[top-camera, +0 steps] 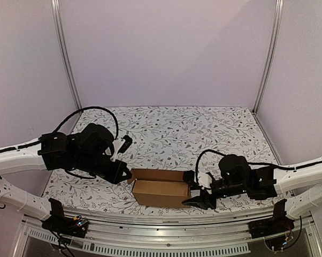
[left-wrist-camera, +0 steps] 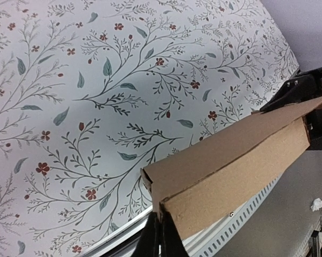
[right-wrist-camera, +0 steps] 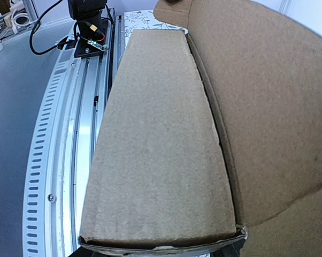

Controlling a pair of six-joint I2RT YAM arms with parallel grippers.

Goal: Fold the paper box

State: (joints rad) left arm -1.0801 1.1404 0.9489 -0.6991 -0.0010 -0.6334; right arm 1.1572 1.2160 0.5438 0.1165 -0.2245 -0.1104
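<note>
Enclosure of pale lilac-white panels: back wall (top-camera: 166, 53), left wall (top-camera: 22, 69) and right wall (top-camera: 305, 69), joined by aluminium corner posts (top-camera: 64, 53). Worktop (top-camera: 177, 128) covered in white cloth printed with leafy sprigs and small red flowers; slotted aluminium rail (top-camera: 150, 249) along its near edge. Light even and diffuse.

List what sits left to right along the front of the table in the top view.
left gripper → paper box → right gripper. Each gripper meets one end of the box.
</note>
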